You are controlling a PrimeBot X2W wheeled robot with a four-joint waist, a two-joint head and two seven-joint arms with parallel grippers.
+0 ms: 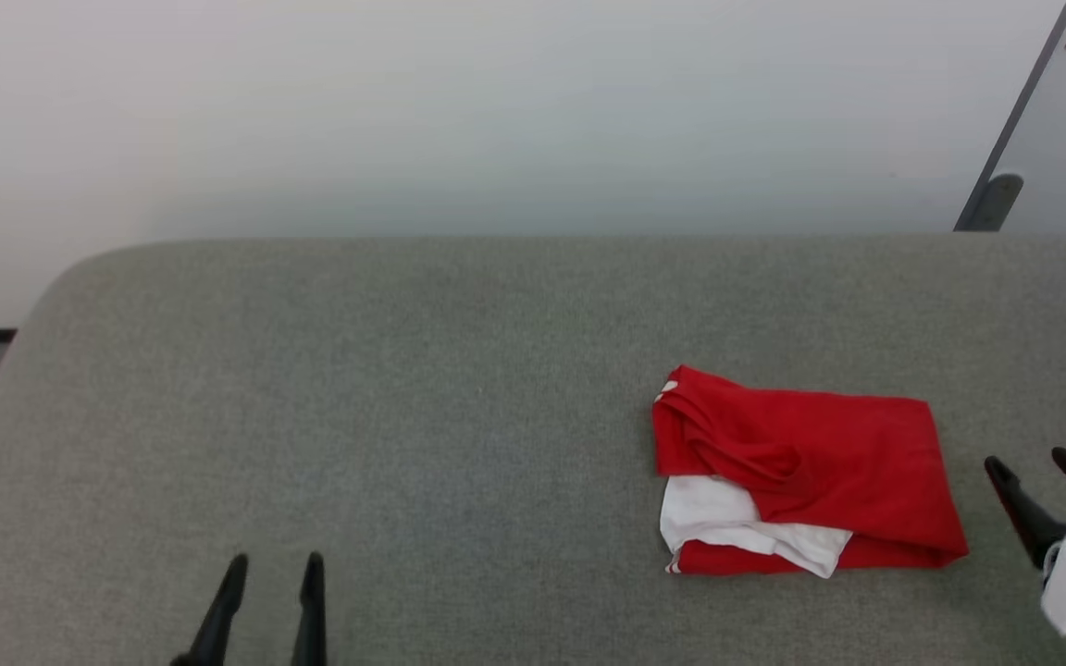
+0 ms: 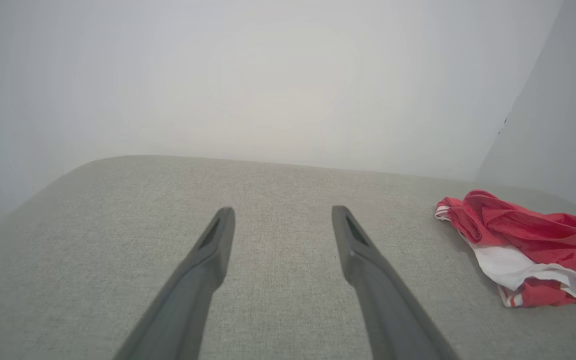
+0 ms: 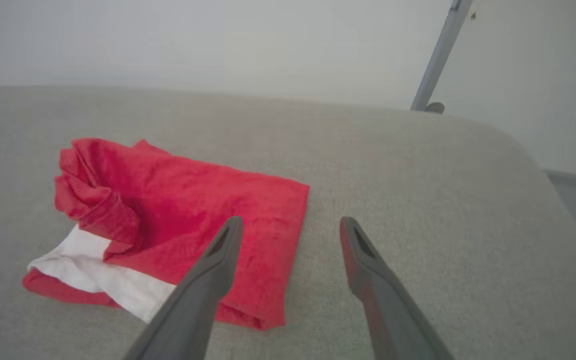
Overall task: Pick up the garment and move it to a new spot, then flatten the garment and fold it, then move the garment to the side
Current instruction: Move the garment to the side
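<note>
The garment (image 1: 811,472) lies as a rough folded rectangle on the right half of the grey surface (image 1: 403,370), red body on top, a white sleeve poking out along its near edge. The right gripper (image 1: 1025,460) hovers just beside the right edge, jaws spread wide and holding nothing. In the right wrist view one dark finger crosses the red cloth, though I can't tell from that angle whether it touches. The left gripper (image 1: 276,560) sits well apart at the near left, jaws wide and empty too.

Folding doesn't look done, with the cloth loose at the bunched left end, so this reads as the first step: picking it up to move it to a new spot. That calls for the right jaws to drop onto that right edge and pinch the cloth, so it can be lifted.
</note>
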